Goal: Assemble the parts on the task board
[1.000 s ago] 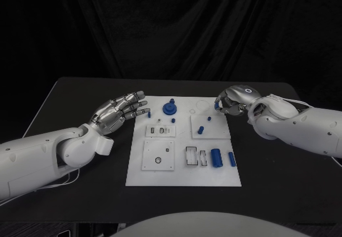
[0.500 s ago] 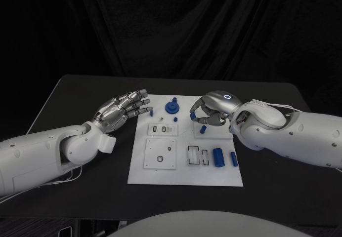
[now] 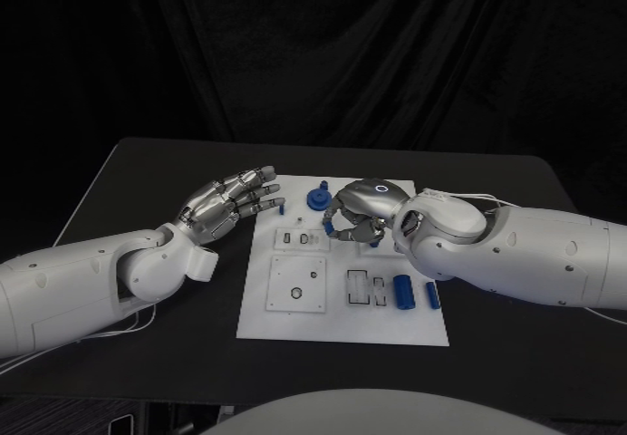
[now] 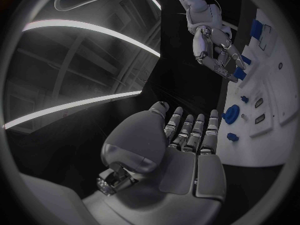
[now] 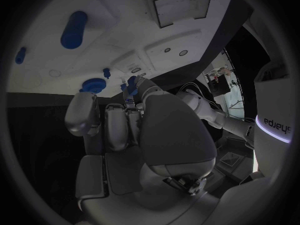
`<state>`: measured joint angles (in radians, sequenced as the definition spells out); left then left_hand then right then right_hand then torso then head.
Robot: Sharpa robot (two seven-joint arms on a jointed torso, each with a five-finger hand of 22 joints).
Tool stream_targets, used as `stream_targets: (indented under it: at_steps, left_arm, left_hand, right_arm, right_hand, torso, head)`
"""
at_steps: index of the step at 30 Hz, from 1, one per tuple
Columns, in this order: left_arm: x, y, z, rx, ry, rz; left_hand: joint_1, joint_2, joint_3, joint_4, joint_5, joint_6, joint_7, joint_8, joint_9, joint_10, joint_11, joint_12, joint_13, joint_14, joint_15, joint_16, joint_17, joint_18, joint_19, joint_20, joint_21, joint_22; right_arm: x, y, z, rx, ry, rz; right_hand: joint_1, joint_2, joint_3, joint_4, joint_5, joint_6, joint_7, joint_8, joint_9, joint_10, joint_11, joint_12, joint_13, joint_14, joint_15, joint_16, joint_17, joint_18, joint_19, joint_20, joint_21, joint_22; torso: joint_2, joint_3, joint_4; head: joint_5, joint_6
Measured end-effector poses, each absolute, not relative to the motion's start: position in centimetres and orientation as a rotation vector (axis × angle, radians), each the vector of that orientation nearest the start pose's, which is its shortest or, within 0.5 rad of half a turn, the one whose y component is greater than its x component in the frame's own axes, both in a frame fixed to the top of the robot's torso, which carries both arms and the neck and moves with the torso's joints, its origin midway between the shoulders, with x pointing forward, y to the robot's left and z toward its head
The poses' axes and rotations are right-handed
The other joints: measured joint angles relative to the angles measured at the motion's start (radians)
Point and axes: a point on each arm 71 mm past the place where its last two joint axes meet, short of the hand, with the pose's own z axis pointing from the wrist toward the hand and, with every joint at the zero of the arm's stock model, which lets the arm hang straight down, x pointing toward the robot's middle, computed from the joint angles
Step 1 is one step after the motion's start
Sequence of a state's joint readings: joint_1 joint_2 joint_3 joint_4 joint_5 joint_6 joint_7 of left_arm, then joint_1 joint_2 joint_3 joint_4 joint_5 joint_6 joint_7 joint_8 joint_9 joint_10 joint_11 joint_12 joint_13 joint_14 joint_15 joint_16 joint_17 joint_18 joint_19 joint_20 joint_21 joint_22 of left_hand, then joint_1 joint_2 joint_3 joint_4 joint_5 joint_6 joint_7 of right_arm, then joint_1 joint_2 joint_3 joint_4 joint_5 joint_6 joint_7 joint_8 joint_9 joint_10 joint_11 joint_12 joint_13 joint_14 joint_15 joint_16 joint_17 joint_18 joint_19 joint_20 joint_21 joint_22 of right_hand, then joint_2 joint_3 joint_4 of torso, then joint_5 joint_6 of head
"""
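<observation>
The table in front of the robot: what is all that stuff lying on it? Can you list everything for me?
Table: one, black, under everything.
Task board: one, white plate, middle of the table.
Round knob part: one, blue, standing at the board's far edge.
Cylinder parts: two, blue, lying side by side on the board's near right part.
Small peg: one, blue, far left edge of the board.
Raised white blocks: several, with small slots and holes, across the board's middle.
Left hand: one, silver, fingers apart, holding nothing, at the board's left edge.
Right hand: one, silver, fingers curled over the board's far middle; a small blue piece sits at its fingertips.
</observation>
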<state>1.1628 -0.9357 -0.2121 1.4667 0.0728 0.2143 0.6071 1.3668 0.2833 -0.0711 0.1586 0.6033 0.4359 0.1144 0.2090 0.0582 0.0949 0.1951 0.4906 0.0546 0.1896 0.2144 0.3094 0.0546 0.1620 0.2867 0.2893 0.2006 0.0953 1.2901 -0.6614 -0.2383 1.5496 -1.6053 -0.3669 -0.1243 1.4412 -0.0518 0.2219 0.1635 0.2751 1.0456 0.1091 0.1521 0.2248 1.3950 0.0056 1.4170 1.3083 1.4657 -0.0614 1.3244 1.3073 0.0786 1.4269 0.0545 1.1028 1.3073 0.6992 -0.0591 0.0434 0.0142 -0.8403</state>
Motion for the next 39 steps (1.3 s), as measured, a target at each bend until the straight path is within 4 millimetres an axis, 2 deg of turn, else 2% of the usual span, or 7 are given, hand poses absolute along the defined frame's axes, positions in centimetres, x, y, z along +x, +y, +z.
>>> stream_targets:
  at_steps: [5,15,27,36,37,39]
  left_arm:
    - [45.1,25.3,-24.0,-1.138,1.495,-1.957]
    - [45.1,25.2,-24.0,-1.138,1.497,-1.960]
    - [45.0,24.9,-23.9,-1.138,1.504,-1.967]
    - [45.0,24.9,-24.0,-1.139,1.506,-1.966]
    - [45.0,24.9,-24.0,-1.139,1.506,-1.966]
    - [45.0,24.9,-24.0,-1.139,1.506,-1.966]
  left_hand:
    - [0.000,0.000,0.003,0.003,0.000,0.000,0.000,0.000,0.000,0.000,0.000,0.000,0.000,0.000,0.000,0.000,0.000,0.000,0.000,0.000,0.000,0.000]
    - [0.000,0.000,0.003,0.003,0.000,0.000,0.000,0.000,0.000,0.000,0.000,0.000,0.000,0.000,0.000,0.000,0.000,0.000,0.000,0.000,0.000,0.000]
    - [0.000,0.000,0.008,0.003,0.000,0.000,0.000,0.000,0.000,0.000,0.000,0.000,0.000,0.000,0.000,0.000,0.000,0.000,0.000,0.000,0.000,0.000]
    - [-0.004,0.004,0.008,0.003,0.000,0.000,0.000,0.000,0.000,0.000,0.000,0.000,0.000,0.000,0.000,0.000,0.000,0.000,0.000,0.000,0.000,0.000]
    - [-0.004,0.004,0.008,0.003,0.000,0.000,0.000,0.000,0.000,0.000,0.000,0.000,0.000,0.000,0.000,0.000,0.000,0.000,0.000,0.000,0.000,0.000]
    - [-0.004,0.004,0.008,0.003,0.000,0.000,0.000,0.000,0.000,0.000,0.000,0.000,0.000,0.000,0.000,0.000,0.000,0.000,0.000,0.000,0.000,0.000]
  right_arm:
    - [45.7,-9.4,-20.8,-0.506,1.638,0.704]
    - [46.0,-8.5,-21.6,-0.526,1.663,0.663]
    - [46.1,-7.9,-22.3,-0.545,1.674,0.632]
    - [46.4,-7.7,-22.9,-0.545,1.679,0.621]
    - [46.4,-7.7,-22.9,-0.545,1.678,0.621]
    - [46.4,-7.6,-23.0,-0.544,1.678,0.620]
  right_hand:
    - [0.001,-0.001,-0.003,-0.005,0.022,0.000,0.000,0.000,0.000,-0.005,0.002,-0.004,0.000,0.000,0.000,-0.004,0.000,0.000,-0.005,-0.002,-0.010,0.000]
    - [0.001,-0.001,0.000,-0.011,0.033,0.000,0.000,0.000,0.000,-0.011,0.004,-0.010,0.000,0.000,0.000,-0.012,0.000,0.000,-0.007,0.000,-0.023,0.001]
    - [-0.004,-0.007,0.001,-0.011,0.033,0.000,0.000,0.000,0.000,-0.014,0.007,-0.011,-0.003,0.000,0.000,-0.021,0.000,0.000,-0.012,-0.002,-0.032,0.001]
    - [-0.010,-0.011,0.003,-0.014,0.029,-0.006,-0.006,-0.015,0.001,-0.018,0.011,-0.011,-0.003,0.000,0.007,-0.021,0.000,0.000,-0.015,0.001,-0.036,0.000]
    - [-0.010,-0.011,0.003,-0.014,0.025,-0.008,-0.008,-0.015,0.016,-0.018,0.011,-0.010,-0.003,0.000,0.007,-0.021,0.000,0.000,-0.015,0.001,-0.038,0.000]
    - [-0.016,-0.005,0.003,-0.014,0.021,-0.009,-0.009,-0.022,0.023,-0.018,0.011,-0.010,-0.005,0.000,0.007,-0.021,0.000,0.000,-0.015,0.001,-0.040,0.000]
  torso:
    - [-0.001,-0.0001,-0.0027]
    - [0.000,-0.0003,0.0009]
    - [0.000,-0.0003,-0.0015]
    - [0.000,-0.0003,-0.0018]
    - [0.000,-0.0002,-0.0017]
    - [0.000,0.0000,-0.0017]
  head:
    - [0.005,-0.002]
    - [-0.002,-0.001]
    - [0.001,-0.007]
    - [-0.006,-0.009]
    - [-0.006,-0.009]
    - [-0.007,-0.011]
